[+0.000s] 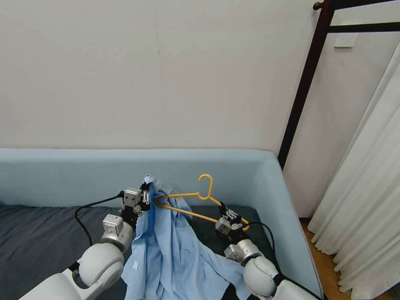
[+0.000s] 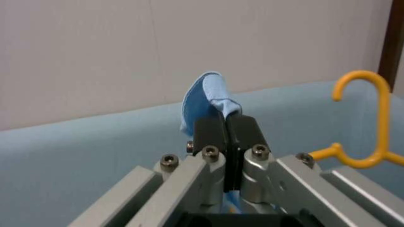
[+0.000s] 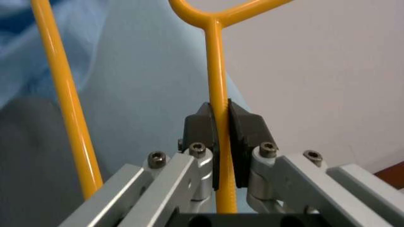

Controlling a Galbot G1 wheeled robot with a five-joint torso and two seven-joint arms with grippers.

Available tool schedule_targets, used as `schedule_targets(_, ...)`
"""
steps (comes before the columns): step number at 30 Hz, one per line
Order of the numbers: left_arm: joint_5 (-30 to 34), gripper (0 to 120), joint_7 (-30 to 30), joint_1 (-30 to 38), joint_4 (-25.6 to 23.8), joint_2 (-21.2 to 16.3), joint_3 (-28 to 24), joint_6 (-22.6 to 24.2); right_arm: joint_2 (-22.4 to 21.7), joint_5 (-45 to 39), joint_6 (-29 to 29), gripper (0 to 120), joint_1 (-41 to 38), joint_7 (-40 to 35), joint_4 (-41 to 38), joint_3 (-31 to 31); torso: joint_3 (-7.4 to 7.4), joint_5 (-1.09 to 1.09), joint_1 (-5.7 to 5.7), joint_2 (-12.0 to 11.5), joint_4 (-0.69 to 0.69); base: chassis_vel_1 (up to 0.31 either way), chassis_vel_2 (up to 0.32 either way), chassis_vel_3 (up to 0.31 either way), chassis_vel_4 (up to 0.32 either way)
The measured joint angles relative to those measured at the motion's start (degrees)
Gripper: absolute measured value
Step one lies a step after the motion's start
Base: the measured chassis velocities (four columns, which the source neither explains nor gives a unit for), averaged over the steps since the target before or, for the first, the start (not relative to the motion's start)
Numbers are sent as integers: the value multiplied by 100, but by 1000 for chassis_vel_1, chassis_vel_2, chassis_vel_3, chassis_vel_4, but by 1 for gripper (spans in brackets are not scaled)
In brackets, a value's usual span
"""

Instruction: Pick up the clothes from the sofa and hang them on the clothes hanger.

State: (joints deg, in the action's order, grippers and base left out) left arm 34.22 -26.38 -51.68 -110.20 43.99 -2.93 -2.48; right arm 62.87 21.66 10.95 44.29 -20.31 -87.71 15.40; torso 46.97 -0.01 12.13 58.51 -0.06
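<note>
Threading step near the sofa's (image 1: 62, 172) right end: left gripper (image 1: 145, 199) pinches the blue shirt (image 1: 169, 250), right gripper (image 1: 226, 220) clamps the yellow hanger (image 1: 187, 204), which probably next needs easing into the collar.

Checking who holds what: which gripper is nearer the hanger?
Right. The right gripper is clamped on the hanger; the left gripper pinches the shirt beside its other end.

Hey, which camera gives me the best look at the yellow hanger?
The head view: the whole yellow hanger shows, hook up, one end at the blue shirt, the right gripper clamped on it. The right wrist view shows wire between its fingers; the left wrist view shows the hook.
</note>
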Motion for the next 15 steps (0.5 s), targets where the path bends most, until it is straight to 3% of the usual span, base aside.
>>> schedule_targets(7, -129, 0, -101, 639, 386, 548, -711, 218, 225, -93, 170, 5, -193, -39, -247, 394, 0, 0, 1, 0, 0, 0, 0, 0, 0)
schedule_targets(15, -115, 0, -105, 949, 502, 562, -1025, 234, 194, 274, 35, 5, -153, 40, -171, 526, 0, 0, 1, 0, 0, 0, 0, 0, 0)
